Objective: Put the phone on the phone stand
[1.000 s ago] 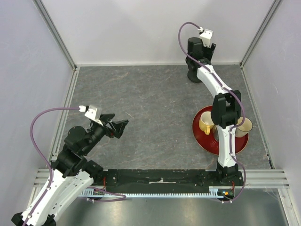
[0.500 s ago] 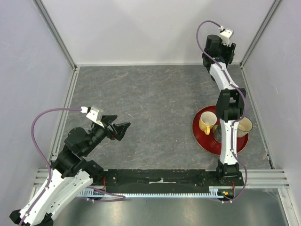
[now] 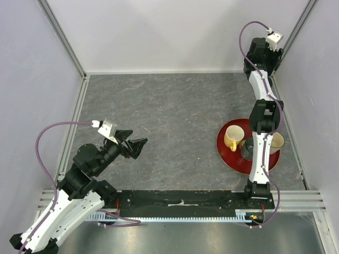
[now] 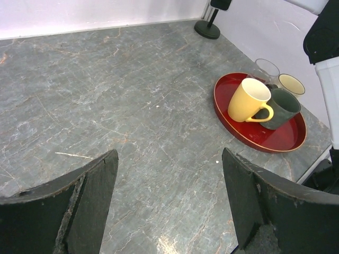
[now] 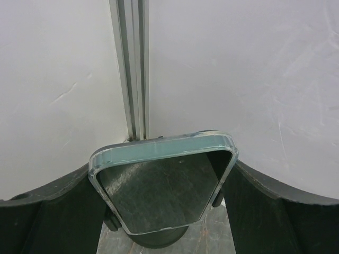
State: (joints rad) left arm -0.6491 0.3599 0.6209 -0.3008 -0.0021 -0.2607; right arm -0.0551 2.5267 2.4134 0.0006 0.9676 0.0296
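The grey stone-pattern bench (image 3: pixel 175 111) is the largest thing here. On it, far to the right of the left pincer (image 4: pixel 169 159), lies the round red tray (image 4: pixel 222 90) with a yellow mug (image 4: pixel 247 100) among other cups. The fingers of the left pincer stand wide apart, with nothing between them.

The right pincer (image 5: pixel 162 164) is raised in the far corner and faces the wall post (image 5: pixel 132 69). The phone (image 5: pixel 164 190), in a clear case, stands between its fingers. Both long edges seem pressed by them, so I judge the pincer clamped on the phone. Just under the phone is a dark round shape; I cannot tell what it is.

The phone stand (image 4: pixel 207 29) is far ahead of the left pincer, near the far wall.

The phone should be stiff, thin and rather light. Its glossy glass and smooth case are probably slippery and fragile. A hold on the long edges is best, with the lower end free for the holder.
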